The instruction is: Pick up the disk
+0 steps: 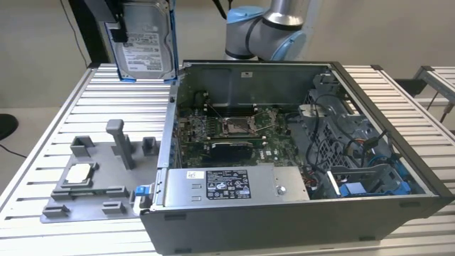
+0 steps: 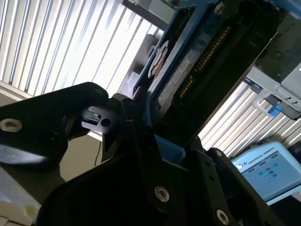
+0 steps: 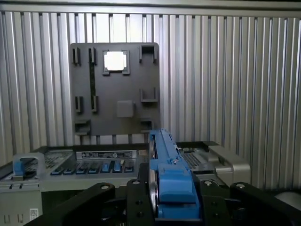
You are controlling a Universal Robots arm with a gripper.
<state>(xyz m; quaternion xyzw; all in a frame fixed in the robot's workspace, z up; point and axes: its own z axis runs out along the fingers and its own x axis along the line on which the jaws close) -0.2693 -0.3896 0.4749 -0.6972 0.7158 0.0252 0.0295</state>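
One disk [image 1: 146,42] upright, long axis vertical

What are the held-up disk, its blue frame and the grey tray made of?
Disk: likely metal, dull silver-grey sheen, white paper-like label. Blue bracket: probably plastic, uniform colour, moulded shape. Grey tray: seemingly matte plastic, with moulded posts; could be painted metal.
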